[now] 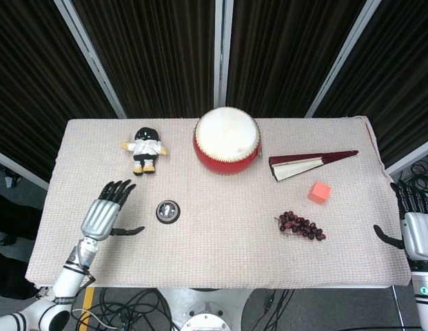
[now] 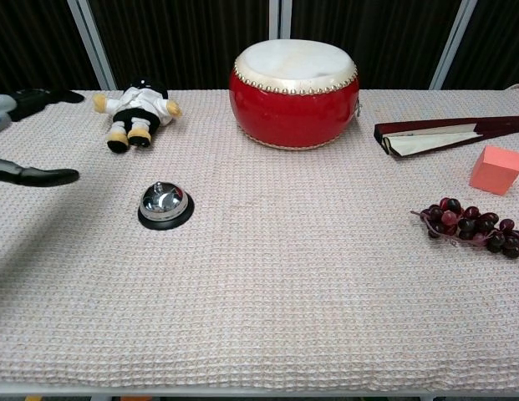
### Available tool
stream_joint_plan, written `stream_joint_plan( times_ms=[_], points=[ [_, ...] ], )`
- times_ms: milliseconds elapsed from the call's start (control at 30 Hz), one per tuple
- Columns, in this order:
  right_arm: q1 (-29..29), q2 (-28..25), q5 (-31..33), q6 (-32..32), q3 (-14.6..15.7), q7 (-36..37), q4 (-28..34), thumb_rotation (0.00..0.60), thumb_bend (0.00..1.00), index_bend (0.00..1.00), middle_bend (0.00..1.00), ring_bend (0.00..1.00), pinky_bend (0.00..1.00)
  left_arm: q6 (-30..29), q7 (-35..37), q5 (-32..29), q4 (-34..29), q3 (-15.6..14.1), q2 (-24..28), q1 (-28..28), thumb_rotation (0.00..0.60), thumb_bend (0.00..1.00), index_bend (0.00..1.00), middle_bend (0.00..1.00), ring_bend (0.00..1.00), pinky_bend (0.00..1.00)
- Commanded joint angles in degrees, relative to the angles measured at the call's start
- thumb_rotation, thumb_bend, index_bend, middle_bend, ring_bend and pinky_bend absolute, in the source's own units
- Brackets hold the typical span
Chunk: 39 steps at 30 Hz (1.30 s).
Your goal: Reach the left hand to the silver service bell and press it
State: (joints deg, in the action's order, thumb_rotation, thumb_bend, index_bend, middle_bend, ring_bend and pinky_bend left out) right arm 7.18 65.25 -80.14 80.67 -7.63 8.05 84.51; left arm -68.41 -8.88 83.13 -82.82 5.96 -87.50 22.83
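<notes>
Bare surface [image 1: 220, 207] lies between the left robot hand [image 1: 103, 215] and the silver service bell [image 1: 167, 211] just to its right; the doll [image 1: 145, 149] sits just beyond its fingertips.

A robot lab is showing here. Black curtains [image 1: 151, 48] are hanging behind the cloth-covered desk [image 1: 220, 255]; cables [image 1: 131, 307] are lying underneath.
</notes>
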Motion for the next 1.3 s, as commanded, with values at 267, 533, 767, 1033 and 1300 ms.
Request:
stream_joint_plan(
  times_ms=[267,533,767,1033,1300],
  points=[
    [0.00,0.03,0.91,-1.29,0.25,0.50,-1.14,0.600,0.13,0.00,0.00,0.00,0.00,3.44,3.91,2.56,11.65,-0.43,-13.13,5.78,0.182,0.00,0.00,0.00,0.00,0.00],
    [-0.16,-0.13,1.31,-1.59,0.12,2.07,-2.17,0.600,0.13,0.00,0.00,0.00,0.00,5.21,5.77,2.78,17.73,-0.84,-17.12,7.98,0.181,0.00,0.00,0.00,0.00,0.00],
    [-0.07,-0.12,1.88,-2.18,-0.09,2.65,-2.74,0.600,0.13,0.00,0.00,0.00,0.00,5.80,8.07,2.03,22.06,-1.39,-19.87,8.27,0.177,0.00,0.00,0.00,0.00,0.00],
    [-0.13,-0.05,2.01,-2.32,-0.06,2.64,-3.00,0.600,0.13,0.00,0.00,0.00,0.00,6.96,9.43,1.63,25.64,-1.86,-21.73,8.98,0.174,0.00,0.00,0.00,0.00,0.00],
    [0.14,0.27,2.12,-3.19,0.12,2.59,-3.45,0.600,0.13,0.00,0.00,0.00,0.00,8.70,7.78,0.79,26.72,-3.14,-22.03,8.70,0.178,0.00,0.00,0.00,0.00,0.00]
  ],
)
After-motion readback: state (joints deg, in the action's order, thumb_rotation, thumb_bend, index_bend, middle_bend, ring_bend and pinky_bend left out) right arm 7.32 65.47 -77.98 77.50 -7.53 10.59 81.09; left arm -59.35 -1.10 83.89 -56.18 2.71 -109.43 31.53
